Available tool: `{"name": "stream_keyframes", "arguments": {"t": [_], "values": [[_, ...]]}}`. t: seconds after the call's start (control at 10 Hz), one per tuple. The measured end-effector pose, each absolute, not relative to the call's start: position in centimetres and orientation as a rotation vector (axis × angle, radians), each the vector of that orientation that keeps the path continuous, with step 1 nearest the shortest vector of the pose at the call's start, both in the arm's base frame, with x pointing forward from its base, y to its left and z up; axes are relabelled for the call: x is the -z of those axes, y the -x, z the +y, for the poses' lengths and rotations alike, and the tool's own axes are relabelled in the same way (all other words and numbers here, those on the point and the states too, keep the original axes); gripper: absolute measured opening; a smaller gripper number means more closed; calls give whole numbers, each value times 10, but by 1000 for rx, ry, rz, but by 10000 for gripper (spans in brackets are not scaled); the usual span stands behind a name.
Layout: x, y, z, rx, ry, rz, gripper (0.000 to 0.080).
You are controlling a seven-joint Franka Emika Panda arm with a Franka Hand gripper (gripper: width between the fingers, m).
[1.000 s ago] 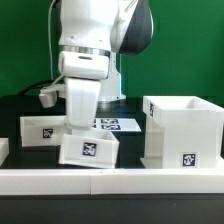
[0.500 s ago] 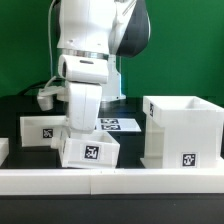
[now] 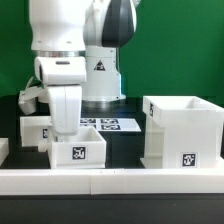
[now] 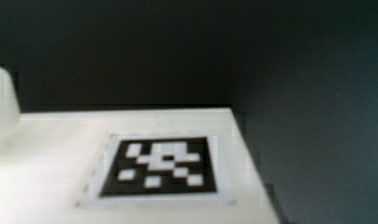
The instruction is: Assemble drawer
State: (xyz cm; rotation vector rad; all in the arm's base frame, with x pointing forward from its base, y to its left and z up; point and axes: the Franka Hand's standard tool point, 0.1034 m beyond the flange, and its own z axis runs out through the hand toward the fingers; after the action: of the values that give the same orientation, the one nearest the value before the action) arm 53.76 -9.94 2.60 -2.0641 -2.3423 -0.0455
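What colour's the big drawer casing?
The casing is white, with a black-and-white square tag low on its front; exterior view shows it best.

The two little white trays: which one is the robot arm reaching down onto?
The front tray, with its tag facing the camera. The arm hangs right over it. The other tray sits behind it, toward the exterior view's left.
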Motion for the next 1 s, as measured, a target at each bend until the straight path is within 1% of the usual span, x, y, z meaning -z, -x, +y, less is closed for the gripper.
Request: {"name": "stream_keyframes", "arguments": {"t": [0.3,0.8,0.9,1.0], "values": [[-25,-542,-77,53,2100,-2302,41],[-22,-542,-78,61,2115,-2295,41],[-22,-542,-76,60,2122,-2287,41],[-23,-545,-66,64,2134,-2272,41]]}}
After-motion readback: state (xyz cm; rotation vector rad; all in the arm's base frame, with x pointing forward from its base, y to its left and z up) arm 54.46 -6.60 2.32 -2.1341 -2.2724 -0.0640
